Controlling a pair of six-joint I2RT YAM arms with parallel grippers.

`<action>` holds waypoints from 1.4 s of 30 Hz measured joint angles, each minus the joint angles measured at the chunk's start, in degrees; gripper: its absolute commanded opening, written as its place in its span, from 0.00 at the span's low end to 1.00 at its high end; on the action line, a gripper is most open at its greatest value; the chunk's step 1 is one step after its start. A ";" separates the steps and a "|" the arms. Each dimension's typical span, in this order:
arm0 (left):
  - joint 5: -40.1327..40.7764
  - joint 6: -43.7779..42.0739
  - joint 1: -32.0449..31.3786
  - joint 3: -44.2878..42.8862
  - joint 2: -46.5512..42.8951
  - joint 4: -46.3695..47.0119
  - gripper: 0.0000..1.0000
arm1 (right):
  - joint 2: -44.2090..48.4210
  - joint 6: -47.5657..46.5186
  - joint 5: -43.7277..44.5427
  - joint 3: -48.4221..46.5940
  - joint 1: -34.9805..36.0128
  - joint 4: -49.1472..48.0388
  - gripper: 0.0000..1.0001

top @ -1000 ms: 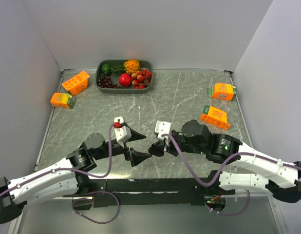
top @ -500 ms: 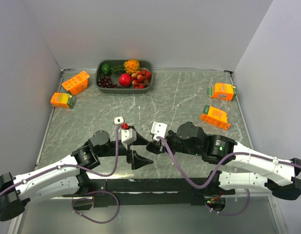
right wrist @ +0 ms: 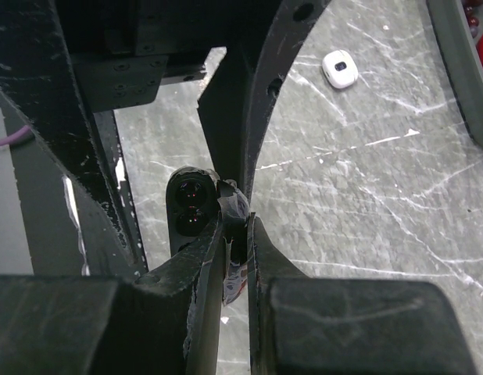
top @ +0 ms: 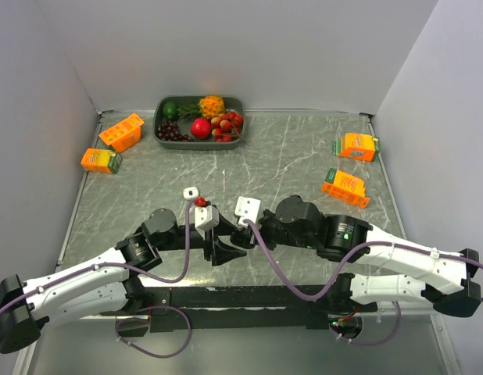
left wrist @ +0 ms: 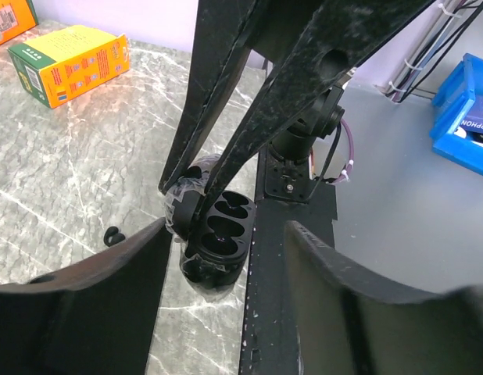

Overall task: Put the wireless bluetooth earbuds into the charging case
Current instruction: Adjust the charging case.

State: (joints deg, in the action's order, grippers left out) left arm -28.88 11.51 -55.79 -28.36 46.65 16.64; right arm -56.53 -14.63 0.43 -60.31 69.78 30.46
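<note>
The black charging case (left wrist: 218, 230) lies open, its two wells showing and looking empty. My right gripper (right wrist: 235, 223) is shut on the case's taped lid, with the base (right wrist: 191, 207) to the left of its fingers. My left gripper (left wrist: 226, 234) is partly open, one finger on each side of the case and neither touching it. One black earbud (left wrist: 111, 234) lies on the marble just left of the case. A small white rounded object lies farther off and also shows in the top view (top: 190, 192). Both grippers meet near the table's near edge (top: 234, 242).
A grey tray (top: 238, 104) of fruit stands at the back. Two orange cartons (top: 121, 131) (top: 101, 160) lie at the back left and two more (top: 357, 145) (top: 345, 186) at the right. A black mounting strip (left wrist: 273, 258) runs beside the case.
My right gripper has moved left with the case, bringing it between the left gripper's open fingers. The left arm has shifted slightly right and toward the near edge.
</note>
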 measured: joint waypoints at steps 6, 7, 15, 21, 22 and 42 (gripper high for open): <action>0.07 -0.02 0.00 0.02 -0.04 0.02 0.75 | -0.39 0.39 -1.33 -1.42 0.11 -0.15 0.00; 0.07 0.00 0.00 0.02 -0.04 0.02 0.74 | -0.46 0.44 -1.44 -1.64 0.11 -0.22 0.00; 0.24 -0.07 0.00 0.39 -0.96 0.11 0.42 | -0.66 0.68 -1.88 -2.05 0.11 -0.42 0.00; 0.22 -0.22 0.00 1.27 -1.95 0.87 0.36 | -0.70 1.18 -2.05 -2.05 0.17 -0.44 0.00; 0.22 -0.20 0.00 1.40 -2.05 1.16 0.39 | -0.70 1.27 -2.10 -2.05 0.20 -0.48 0.00; 0.17 -0.09 -0.07 3.37 -3.85 3.28 0.01 | -0.70 4.79 -3.41 -2.29 0.22 -1.38 0.99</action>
State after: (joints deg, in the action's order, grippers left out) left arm -28.71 11.42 -55.86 -24.99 42.81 19.92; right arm -57.23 -9.85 -2.98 -62.61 70.00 29.08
